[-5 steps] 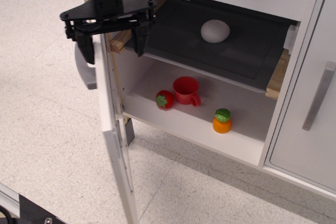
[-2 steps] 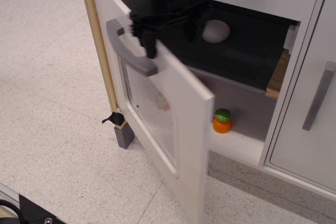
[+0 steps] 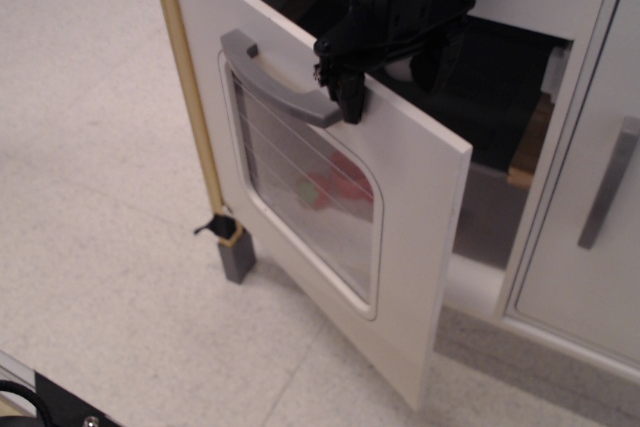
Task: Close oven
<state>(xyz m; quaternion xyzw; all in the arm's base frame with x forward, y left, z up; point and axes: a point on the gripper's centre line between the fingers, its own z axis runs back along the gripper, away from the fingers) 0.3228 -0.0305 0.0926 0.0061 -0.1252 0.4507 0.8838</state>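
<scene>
White toy oven [image 3: 500,137]: door [image 3: 400,207] ajar, mostly swung in, grey bar handle [image 3: 280,82], wire-lined window [image 3: 305,192].

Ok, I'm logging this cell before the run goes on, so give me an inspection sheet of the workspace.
Surface: speckled light floor, bare where visible.
Job's things: oven partly open; its door angled ajar, window and grey bar handle facing out.
Clutter: red and green shapes blurred behind the window; identity unclear.
Grippers: gripper over the door's top edge, jaws spread.
Cables: one near the lower left corner.
Surroundings: cupboard door with vertical handle, at right.
</scene>
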